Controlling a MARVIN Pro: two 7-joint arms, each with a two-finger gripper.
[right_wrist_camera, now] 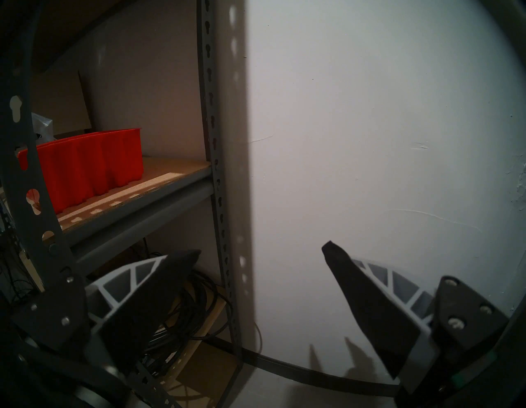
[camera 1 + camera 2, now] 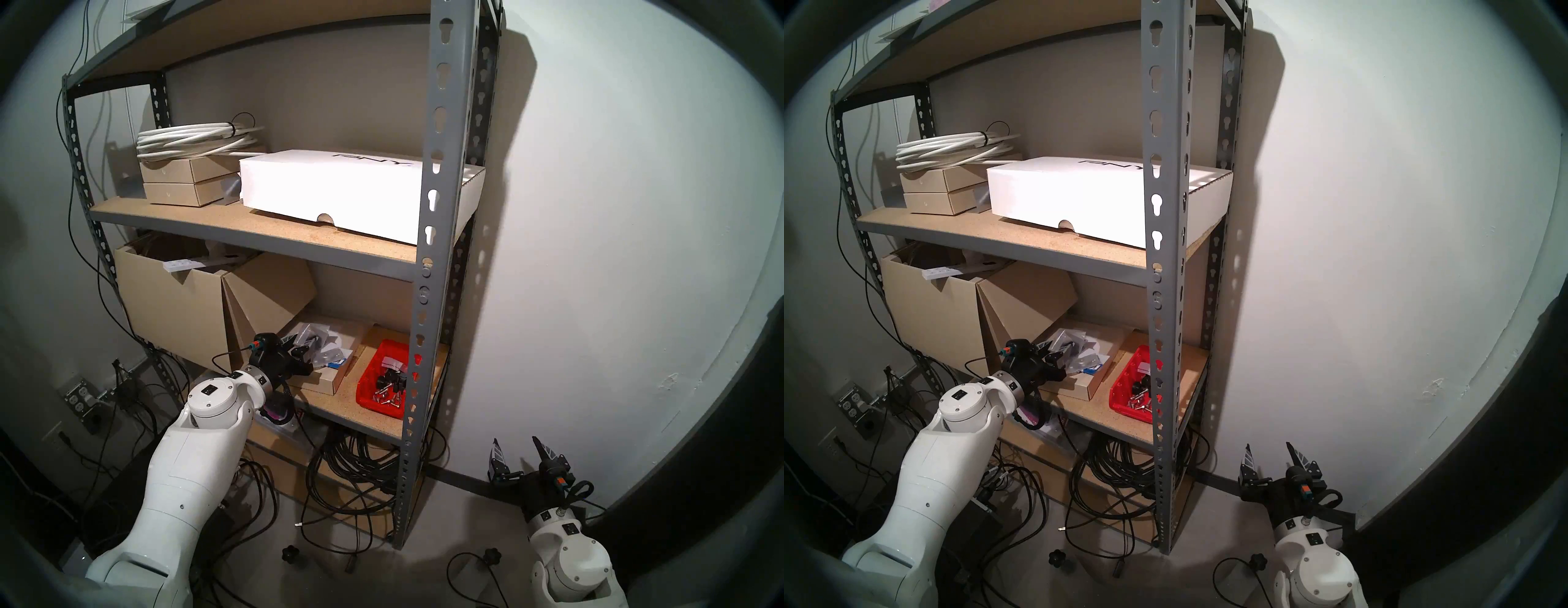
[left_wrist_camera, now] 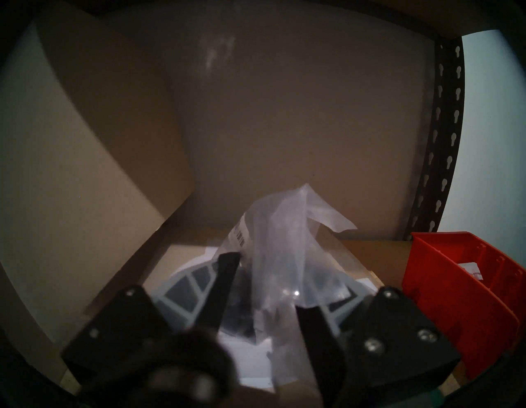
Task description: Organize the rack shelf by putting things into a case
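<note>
1. My left tool [image 3: 264, 287] reaches level into the rack shelf [image 2: 441, 178]; its jaws stand partly narrowed around a crinkly clear plastic bag [image 3: 287, 242], and I cannot tell whether they pinch it.
2. That bag sits with others on a flat tan cardboard box [image 2: 326, 378]; a big open cardboard carton [image 2: 178, 305] crowds the left side.
3. The red plastic bin [image 2: 382, 378] stands just right of the flat box on the particleboard, holding black knobs and metal screws; a grey slotted upright crosses in front of it.
4. My right tool [image 2: 519, 456] hangs wide and empty, beside the rack near the white wall.
5. Above: a white PNY box [image 2: 331, 191], coiled white cable.
</note>
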